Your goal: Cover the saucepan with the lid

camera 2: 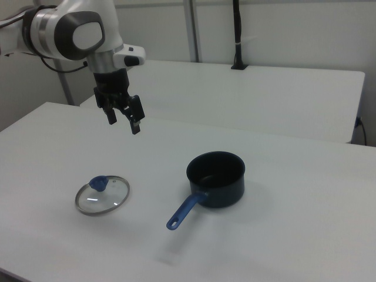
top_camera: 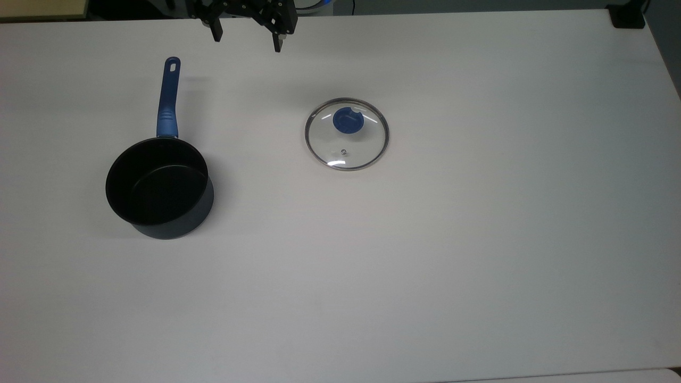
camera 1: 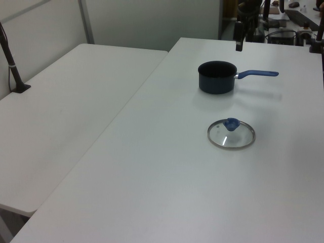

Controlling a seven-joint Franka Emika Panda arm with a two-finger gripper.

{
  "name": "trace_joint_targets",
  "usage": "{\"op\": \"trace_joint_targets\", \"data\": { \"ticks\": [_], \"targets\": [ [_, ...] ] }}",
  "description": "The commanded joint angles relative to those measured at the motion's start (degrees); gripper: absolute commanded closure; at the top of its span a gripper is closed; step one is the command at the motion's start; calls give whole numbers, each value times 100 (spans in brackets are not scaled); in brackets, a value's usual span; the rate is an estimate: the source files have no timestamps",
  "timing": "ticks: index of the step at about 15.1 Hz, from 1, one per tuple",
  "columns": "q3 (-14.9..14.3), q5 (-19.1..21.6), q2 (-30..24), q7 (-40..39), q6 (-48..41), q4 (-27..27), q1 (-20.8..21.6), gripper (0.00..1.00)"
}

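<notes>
Claw: your gripper (top_camera: 247, 40) hangs in the air over the far edge of the table (top_camera: 479, 266), its two fingers spread apart with nothing between them.
Lid: the lid (top_camera: 347, 134) lies flat on the table, blue knob (top_camera: 347, 119) up, well apart from the saucepan.
Saucepan: the saucepan (top_camera: 159, 187) stands upright and uncovered at the top view's left.
Key relation: from the claw, the lid lies below and toward the top view's right and bottom; in the right view it lies below and slightly left of the claw. Judged from this, you need to travel over the knob and then descend.
Pan's long axis: the handle (top_camera: 168, 98) runs toward the top view's top edge, ending close beside the claw's side of the table.
Count: one lid, one saucepan, one arm.
</notes>
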Motion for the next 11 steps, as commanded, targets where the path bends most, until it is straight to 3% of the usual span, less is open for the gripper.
{"op": "trace_joint_targets", "data": {
  "ticks": [1,11],
  "targets": [
    [-99,39,-83,-89,-265,42,50,0],
    [-99,232,84,-19,-73,25,76,0]
  ]
}}
